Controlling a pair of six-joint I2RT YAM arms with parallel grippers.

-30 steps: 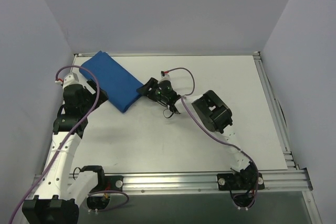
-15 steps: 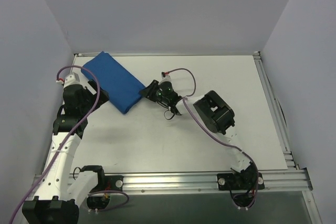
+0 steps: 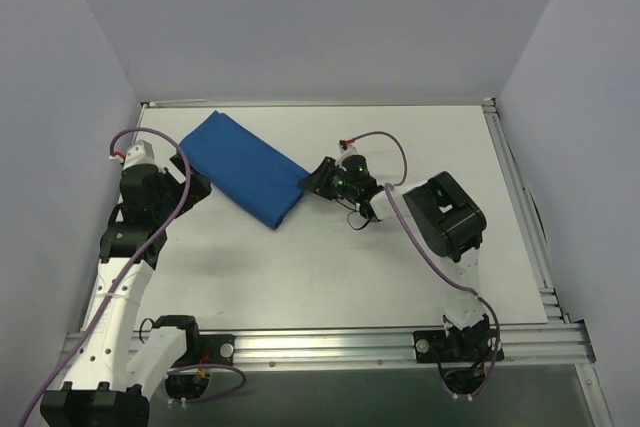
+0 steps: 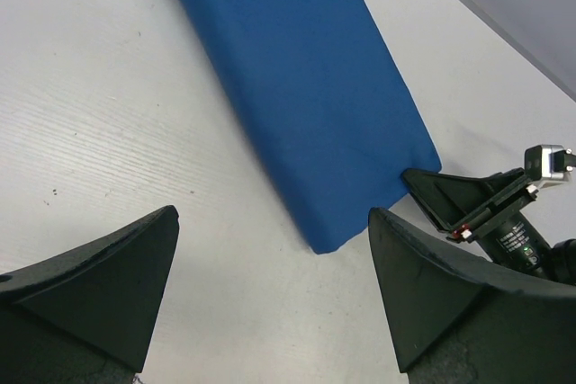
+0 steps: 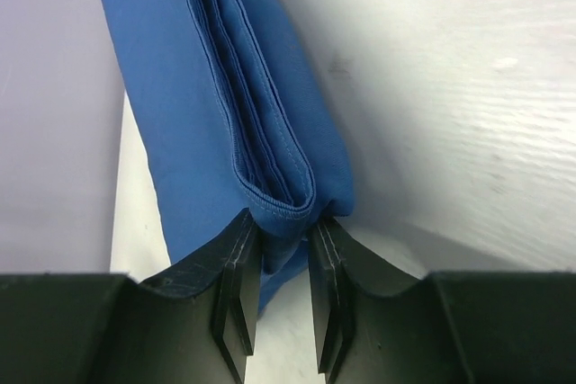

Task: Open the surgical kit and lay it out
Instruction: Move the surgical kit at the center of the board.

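Surgical kit (image 3: 243,167): folded royal-blue bundle lying diagonally on far-left part of white table (image 3: 330,277). It's wrapped shut, so contents can't be seen. R gripper (image 3: 318,179) is clamped on its right corner. R wrist view shows the jaws pinching stacked hemmed layers, tips partly buried in cloth. L gripper (image 3: 188,183) has jaws wide apart, holding nothing, just beside the bundle's left edge. From above, its fingers are mostly hidden under the wrist. Small label (image 4: 517,242) on R gripper's body has tiny print, illegible.
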